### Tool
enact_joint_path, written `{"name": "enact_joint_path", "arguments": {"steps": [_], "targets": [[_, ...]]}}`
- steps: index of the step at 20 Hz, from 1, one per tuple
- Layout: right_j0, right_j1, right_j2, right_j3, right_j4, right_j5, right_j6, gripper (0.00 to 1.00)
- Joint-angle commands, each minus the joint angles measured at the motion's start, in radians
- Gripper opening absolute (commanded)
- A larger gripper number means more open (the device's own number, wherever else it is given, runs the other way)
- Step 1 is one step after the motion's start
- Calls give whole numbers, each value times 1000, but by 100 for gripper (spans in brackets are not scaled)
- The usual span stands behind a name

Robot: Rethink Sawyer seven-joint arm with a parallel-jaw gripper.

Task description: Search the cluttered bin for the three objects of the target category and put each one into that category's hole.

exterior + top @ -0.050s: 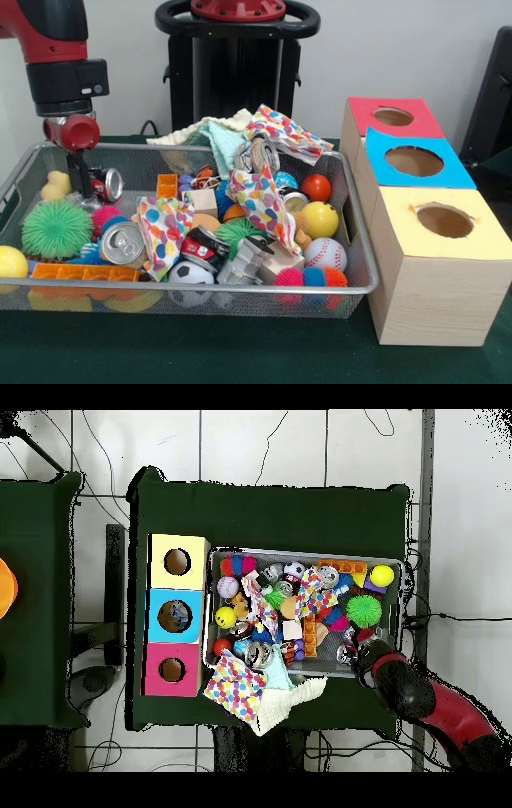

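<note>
My gripper (78, 182) hangs low in the wire bin (240, 289) at its back left corner. It is right against the left side of a red and silver can (106, 184) lying on its side. It does not hold the can. From above, the gripper (356, 652) and that can (346, 654) sit by the bin's (300, 551) lower right edge. More cans lie in the clutter: a silver one (122, 242) at front left and a crushed red one (203, 247) in the middle.
Three boxes with holes stand right of the bin: red (392, 118), blue (414, 160), yellow (444, 220). Balls, spiky toys, orange blocks (84, 272) and dotted cloths (256, 196) fill the bin. A cloth (250, 689) spills over the bin's edge.
</note>
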Motion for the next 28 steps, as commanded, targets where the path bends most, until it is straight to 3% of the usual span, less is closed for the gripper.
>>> {"name": "enact_joint_path", "arguments": {"steps": [1,17,28], "targets": [[-4,-3,-9,-86,-41,46,-34,100],[-36,51,66,-118,-36,39,-56,100],[-39,57,71,-125,-40,34,-55,100]]}}
